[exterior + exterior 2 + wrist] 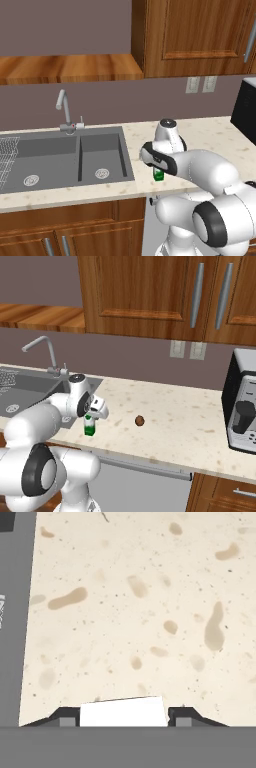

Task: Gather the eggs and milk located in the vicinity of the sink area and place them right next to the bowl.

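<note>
The milk point(89, 427), a small white carton with a green lower band, stands on the counter just right of the sink point(65, 150) near the front edge. My gripper point(90, 419) comes down on it from above. In the hand view the carton's white top point(123, 712) sits between the two dark fingertips point(65, 717), which press against its sides. In the left base view the milk point(158, 175) shows just below my hand. A small dark-brown egg point(140, 420) lies on the counter to the carton's right, apart from it. The bowl is out of view.
The dark grey double sink point(20, 393) has a silver gooseneck faucet point(62, 107) behind it and a wire rack point(6, 155) at its left end. A dark and silver appliance point(242, 406) stands at the counter's far right. Wooden cabinets hang above.
</note>
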